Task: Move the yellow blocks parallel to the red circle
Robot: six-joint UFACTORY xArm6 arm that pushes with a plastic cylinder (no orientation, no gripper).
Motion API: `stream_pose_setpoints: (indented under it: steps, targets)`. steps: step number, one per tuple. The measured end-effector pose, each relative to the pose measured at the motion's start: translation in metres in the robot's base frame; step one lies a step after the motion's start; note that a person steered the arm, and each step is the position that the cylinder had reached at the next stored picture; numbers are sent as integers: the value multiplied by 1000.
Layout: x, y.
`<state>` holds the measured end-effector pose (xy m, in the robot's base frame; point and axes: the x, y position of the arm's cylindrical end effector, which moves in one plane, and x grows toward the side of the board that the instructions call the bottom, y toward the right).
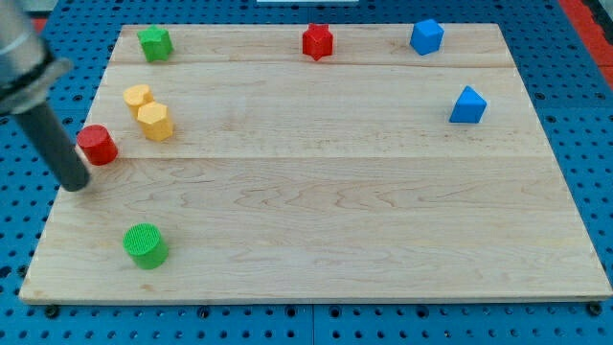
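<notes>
Two yellow blocks lie near the board's left side: a small rounded one (138,97) and, touching it at its lower right, a yellow hexagon (155,122). The red circle (97,145) lies just to their lower left, near the left edge. My tip (77,185) rests on the board just below and left of the red circle, close to it, and well left of and below the yellow blocks. The dark rod slants up to the view's top left.
A green circle (146,245) lies at the lower left. A green star-like block (154,42), a red star-like block (317,41) and a blue block (426,36) line the top edge. A blue triangle-like block (467,105) sits at the right. The wooden board (335,220) lies on a blue pegboard.
</notes>
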<state>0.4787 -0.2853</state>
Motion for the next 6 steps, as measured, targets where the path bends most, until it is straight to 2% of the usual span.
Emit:
stream_pose_setpoints:
  steps: [1,2,3,4,5,6]
  targets:
    - [-52,2]
    - [-87,22]
    - [-126,-19]
    - [-138,66]
    - [-93,142]
    - [-86,133]
